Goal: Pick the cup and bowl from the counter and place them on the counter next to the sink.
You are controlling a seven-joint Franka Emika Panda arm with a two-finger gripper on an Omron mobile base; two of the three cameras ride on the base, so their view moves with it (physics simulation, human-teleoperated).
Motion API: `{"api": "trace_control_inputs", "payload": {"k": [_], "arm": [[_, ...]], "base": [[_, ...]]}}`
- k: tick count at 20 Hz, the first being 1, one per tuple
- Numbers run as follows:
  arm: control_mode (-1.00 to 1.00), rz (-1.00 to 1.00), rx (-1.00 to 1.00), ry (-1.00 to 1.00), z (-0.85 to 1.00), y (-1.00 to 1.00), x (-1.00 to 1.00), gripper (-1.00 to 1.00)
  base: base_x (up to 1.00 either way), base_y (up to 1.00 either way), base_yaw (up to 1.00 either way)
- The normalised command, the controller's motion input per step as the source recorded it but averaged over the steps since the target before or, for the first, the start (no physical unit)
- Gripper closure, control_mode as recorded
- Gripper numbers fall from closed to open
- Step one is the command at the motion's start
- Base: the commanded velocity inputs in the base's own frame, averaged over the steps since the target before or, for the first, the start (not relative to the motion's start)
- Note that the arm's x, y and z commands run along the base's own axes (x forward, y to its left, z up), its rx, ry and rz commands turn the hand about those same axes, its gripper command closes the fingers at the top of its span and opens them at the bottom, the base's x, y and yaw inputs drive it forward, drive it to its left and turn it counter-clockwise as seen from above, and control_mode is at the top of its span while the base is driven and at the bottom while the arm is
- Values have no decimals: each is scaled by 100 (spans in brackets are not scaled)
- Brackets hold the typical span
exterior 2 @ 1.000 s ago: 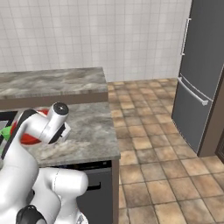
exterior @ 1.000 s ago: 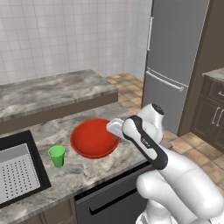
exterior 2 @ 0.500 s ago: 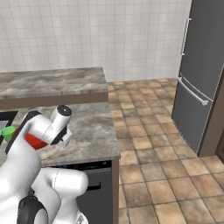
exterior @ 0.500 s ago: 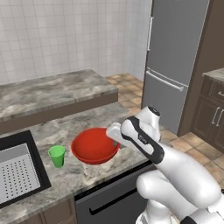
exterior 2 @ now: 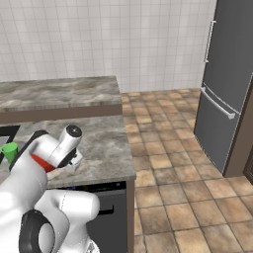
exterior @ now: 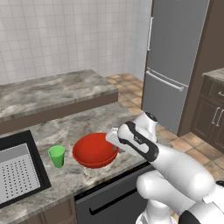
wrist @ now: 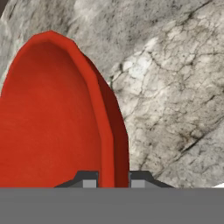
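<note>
1. The surface (exterior: 83, 118) is grey marbled stone, with the black sink (exterior: 17, 175) sunk at its left end.
2. The red bowl (exterior: 94, 151) sits tilted near the front edge.
3. The end effector (wrist: 109, 183) is clamped on the bowl's right rim, 1 finger (wrist: 87, 180) inside.
4. The green cup (exterior: 57, 156) stands upright between bowl and sink.
</note>
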Motion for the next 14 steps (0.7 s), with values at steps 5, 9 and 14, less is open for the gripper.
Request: {"api": "trace_control_inputs", "payload": {"k": [5, 9, 14], "arm": [[-100, -6, 0, -3, -42, 0, 3, 100], [-100, -5, 0, -2, -33, 6, 0, 100], [-100, -5, 0, -4, -40, 12, 0, 100]], "base": [[0, 0, 0], [0, 0, 0], [0, 0, 0]]}}
